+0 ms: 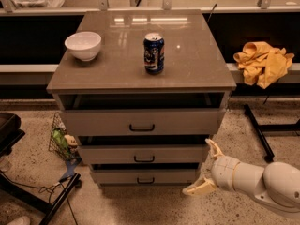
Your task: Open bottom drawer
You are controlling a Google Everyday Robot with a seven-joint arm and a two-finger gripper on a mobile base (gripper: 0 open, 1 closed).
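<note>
The bottom drawer (145, 176) is the lowest of three grey-beige fronts in the cabinet (140, 55), with a small black bar handle (146, 180). It stands out slightly, less than the two above. My gripper (205, 165) is at the lower right, just beside the drawer's right end, a little to the right of the cabinet. Its two cream fingers are spread apart, one up by the middle drawer's level and one low near the floor. It holds nothing.
A white bowl (83, 45) and a blue soda can (153, 53) stand on the cabinet top. A yellow cloth (262, 62) lies on a ledge at right. A wire basket (63, 142) and black chair base (28, 191) sit at left; a black stand leg (260, 132) at right.
</note>
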